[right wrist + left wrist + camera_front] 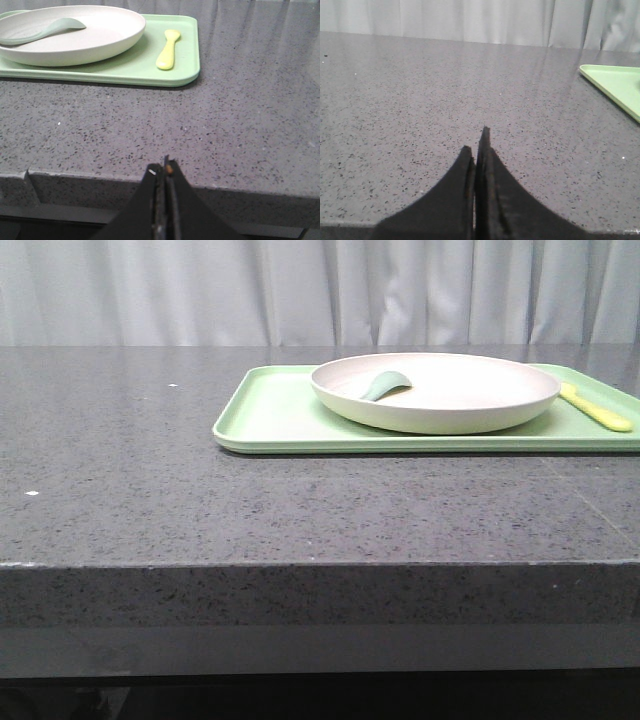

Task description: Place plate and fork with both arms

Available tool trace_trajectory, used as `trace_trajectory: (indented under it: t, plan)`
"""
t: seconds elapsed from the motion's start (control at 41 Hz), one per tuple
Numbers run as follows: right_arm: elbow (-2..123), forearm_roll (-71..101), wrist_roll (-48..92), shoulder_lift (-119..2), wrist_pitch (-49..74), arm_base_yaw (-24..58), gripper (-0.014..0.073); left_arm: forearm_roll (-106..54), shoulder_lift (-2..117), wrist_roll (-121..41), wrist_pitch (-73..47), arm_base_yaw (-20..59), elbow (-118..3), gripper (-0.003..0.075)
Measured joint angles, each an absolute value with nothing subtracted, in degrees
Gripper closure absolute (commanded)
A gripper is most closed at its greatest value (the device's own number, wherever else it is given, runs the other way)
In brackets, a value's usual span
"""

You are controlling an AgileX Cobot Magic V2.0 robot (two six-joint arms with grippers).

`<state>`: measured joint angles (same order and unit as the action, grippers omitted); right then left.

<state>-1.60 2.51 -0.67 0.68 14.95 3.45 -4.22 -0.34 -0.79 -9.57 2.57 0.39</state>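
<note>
A light-green tray (pixel 270 415) is seen on the dark speckled counter (pixel 150 490), set toward the far right of the front view, at about 2 o'clock from the counter's middle. The plate (pixel 440 400) is carried on the tray, resting flat and covering most of the tray's middle. A grey-green spoon (pixel 385 385) is laid inside the plate, at the plate's 9 o'clock side in the front view, its bowl touching the plate's floor and its handle leaning toward the rim. The fork (pixel 597 410) is laid flat on the tray at the plate's 3 o'clock side, just beside the plate; whether it touches the rim cannot be told, since its far end is hidden behind the plate in the front view. In the right wrist view the fork (pixel 168 49) is shown apart from the plate (pixel 100 35), with a strip of bare tray (pixel 190 55) between them.

The left claw (pixel 479 142) is held over bare counter (pixel 395 100), its fingers pressed together with nothing between them; only a corner of the tray (pixel 615 82) is caught at the edge of that view, well apart from the claw. The right claw (pixel 166 167) is likewise closed on nothing and is held at the counter's near edge (pixel 225 150), well apart from the tray. Neither arm is visible in the front view.
</note>
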Motion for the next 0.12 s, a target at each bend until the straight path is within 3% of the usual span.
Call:
trace_trajectory:
  t: [0.122]
  plan:
    - [-1.6, 2.5, -0.7, 0.7, 15.0, 3.4, 0.0661, -4.2, -0.3, -0.8, -9.6, 2.6, 0.4, 0.0738]
